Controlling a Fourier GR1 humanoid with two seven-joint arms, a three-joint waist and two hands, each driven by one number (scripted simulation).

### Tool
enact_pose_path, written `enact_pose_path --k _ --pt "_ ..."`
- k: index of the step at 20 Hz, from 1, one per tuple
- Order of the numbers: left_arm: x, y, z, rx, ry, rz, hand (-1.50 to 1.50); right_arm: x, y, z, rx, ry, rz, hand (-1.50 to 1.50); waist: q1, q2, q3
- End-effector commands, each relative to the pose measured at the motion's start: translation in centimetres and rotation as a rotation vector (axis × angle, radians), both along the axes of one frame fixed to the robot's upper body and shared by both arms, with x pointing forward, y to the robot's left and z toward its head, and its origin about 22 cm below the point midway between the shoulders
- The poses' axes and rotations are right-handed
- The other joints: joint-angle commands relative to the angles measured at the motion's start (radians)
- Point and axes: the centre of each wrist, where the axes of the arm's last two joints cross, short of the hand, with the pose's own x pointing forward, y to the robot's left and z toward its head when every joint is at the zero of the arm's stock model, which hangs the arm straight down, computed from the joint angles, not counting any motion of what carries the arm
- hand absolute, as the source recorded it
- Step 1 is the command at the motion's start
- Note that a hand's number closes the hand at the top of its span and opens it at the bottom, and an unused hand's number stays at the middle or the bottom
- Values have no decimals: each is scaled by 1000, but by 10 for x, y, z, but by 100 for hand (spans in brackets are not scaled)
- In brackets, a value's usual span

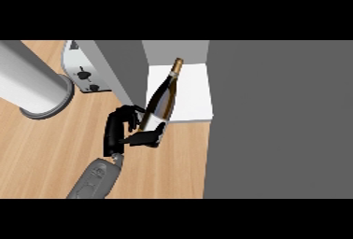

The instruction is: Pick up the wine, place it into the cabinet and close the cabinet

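Head view: left hand (114, 132) clasps wine (164, 95) above wooden counter (48, 154); neck overlaps white cabinet (194, 95).

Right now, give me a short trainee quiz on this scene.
1. True or false: the hand is curled round the lower end of the bottle.
2. Where does the bottle's neck point? A) toward the cabinet shelf B) back at the robot C) straight down
3. How many hands show in the head view?

Key: 1 true; 2 A; 3 one.
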Motion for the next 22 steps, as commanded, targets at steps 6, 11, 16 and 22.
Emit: enact_pose_path --k 6,11,16,22 --pt "39 -48 18 40 71 -102 150 -7 4 10 64 -27 55 -150 -68 34 -16" --pt "40 -40 13 54 98 -31 150 -7 2 8 61 -14 71 -150 -71 36 -15" --pt "44 -54 23 9 56 -6 150 -9 2 7 79 -16 68 -150 -72 34 -15" --pt "72 -53 33 -35 65 15 150 -8 2 5 80 5 68 -150 -60 40 -18"
